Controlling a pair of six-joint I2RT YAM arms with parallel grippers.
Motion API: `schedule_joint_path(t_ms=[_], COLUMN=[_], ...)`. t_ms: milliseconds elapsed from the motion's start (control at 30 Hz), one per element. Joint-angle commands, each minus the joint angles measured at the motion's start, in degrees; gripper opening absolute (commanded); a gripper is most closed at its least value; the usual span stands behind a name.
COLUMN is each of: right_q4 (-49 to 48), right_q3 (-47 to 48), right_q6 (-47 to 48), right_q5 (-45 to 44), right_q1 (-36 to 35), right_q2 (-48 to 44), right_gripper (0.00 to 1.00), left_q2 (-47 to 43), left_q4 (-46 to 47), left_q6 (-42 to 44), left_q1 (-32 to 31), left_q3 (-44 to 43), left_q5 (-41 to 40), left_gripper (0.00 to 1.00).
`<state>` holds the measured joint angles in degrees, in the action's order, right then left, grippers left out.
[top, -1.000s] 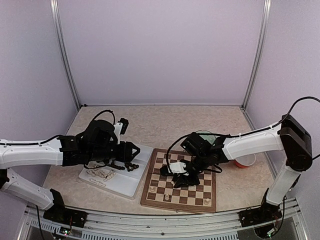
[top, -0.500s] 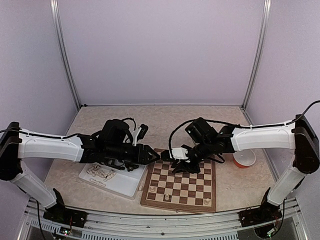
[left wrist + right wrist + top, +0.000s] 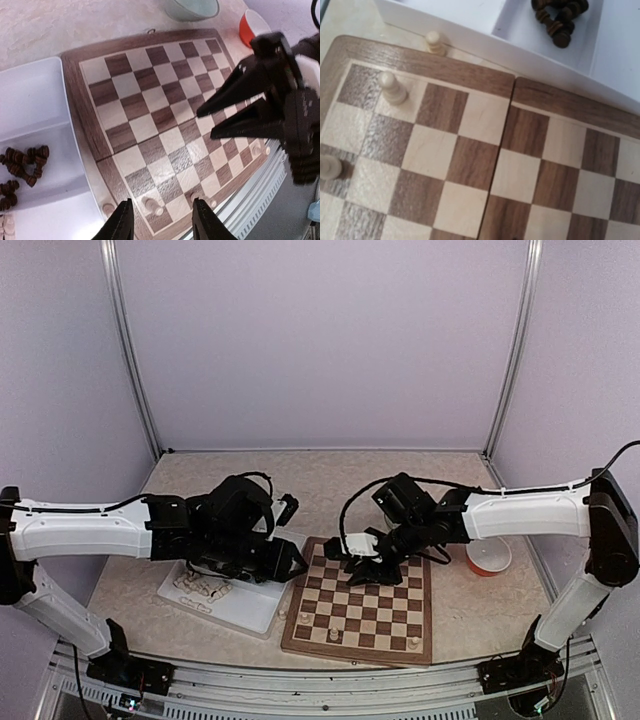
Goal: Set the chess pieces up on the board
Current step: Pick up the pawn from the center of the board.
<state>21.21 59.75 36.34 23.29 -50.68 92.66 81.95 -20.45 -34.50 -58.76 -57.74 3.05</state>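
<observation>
The board [image 3: 352, 650] lies right of centre with a few cream chess pieces [image 3: 331, 635] on its near rows. More of them show in the wrist views: one cream pawn [image 3: 152, 206] on a near-row square, another [image 3: 391, 87] on a corner square, and one [image 3: 435, 43] off the board beside the tray. Dark chess pieces [image 3: 22, 165] lie heaped in the tray. My left gripper [image 3: 162, 220] hangs open and empty over the board's left edge [image 3: 295, 562]. My right gripper [image 3: 351, 575] hovers over the board's far-left part. Its fingers [image 3: 235, 90] stand apart with nothing between them.
A white divided tray [image 3: 250, 610] sits left of the board and holds cream pieces [image 3: 200, 587] and dark ones. Beyond the board's far edge stands a pale green bowl [image 3: 192, 7]. An orange-red cup [image 3: 490, 558] stands to the board's right.
My left arm reached right to the board's edge, then drew back a little, its jaws narrowing slightly. My right gripper moved from the board's middle to its far-left part.
</observation>
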Motion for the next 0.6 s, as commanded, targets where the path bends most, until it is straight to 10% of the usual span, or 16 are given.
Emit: schedule_joint_path(t_ms=[0, 567], right_q4=[3.23, 19.89], right_q3=[3.41, 30.84], right_q6=[0.84, -1.23], right_q5=[2.61, 2.96], right_q1=[0.49, -10.16], right_q2=[0.44, 24.58], right_gripper=[0.27, 0.2], left_q2=[-1.65, -6.57], left_q4=[-14.42, -1.22], left_q6=[-1.96, -11.44], left_q1=[-4.11, 4.43], left_q3=[-0.92, 15.73], left_q5=[-7.78, -7.63], left_gripper=[0.4, 0.26])
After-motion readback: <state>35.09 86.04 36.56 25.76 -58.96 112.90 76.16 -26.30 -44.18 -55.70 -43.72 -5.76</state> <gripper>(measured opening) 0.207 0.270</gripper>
